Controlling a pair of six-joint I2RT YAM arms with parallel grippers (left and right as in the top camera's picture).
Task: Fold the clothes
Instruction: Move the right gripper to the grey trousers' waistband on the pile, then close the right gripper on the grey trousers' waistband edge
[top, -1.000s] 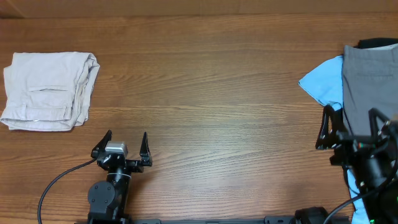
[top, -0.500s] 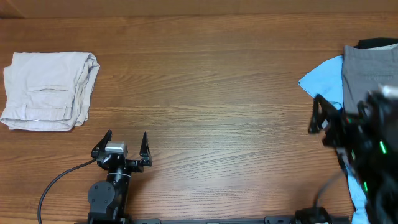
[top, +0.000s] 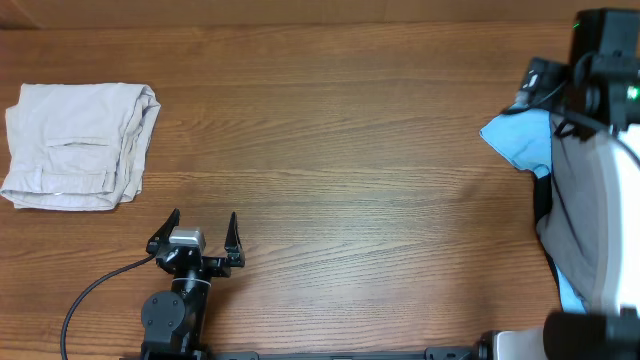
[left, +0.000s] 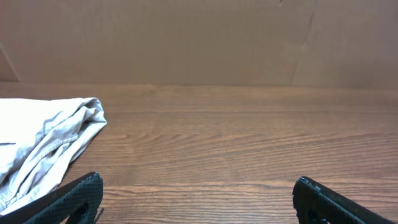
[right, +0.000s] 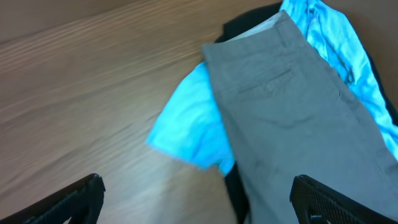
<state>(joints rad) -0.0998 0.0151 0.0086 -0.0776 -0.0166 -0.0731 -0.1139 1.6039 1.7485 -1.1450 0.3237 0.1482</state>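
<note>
A folded beige garment (top: 80, 145) lies at the far left of the table and shows in the left wrist view (left: 43, 143). A pile at the right edge holds grey trousers (right: 292, 118) on top of a bright blue garment (right: 189, 121) and a black garment (right: 239, 28). In the overhead view the blue garment (top: 520, 135) and part of the grey trousers (top: 565, 200) show beside my raised right arm. My left gripper (top: 204, 218) is open and empty near the front edge (left: 198, 193). My right gripper (right: 196, 199) is open and empty, high above the pile (top: 545, 85).
The wooden table (top: 340, 150) is bare between the beige garment and the pile. A brown cardboard wall (left: 199, 37) stands behind the table. My right arm's white body (top: 610, 230) hides much of the pile from overhead.
My right arm has come down and moved over the pile, toward the back right, and now covers much of the pile overhead. The left arm and clothes have not moved.
</note>
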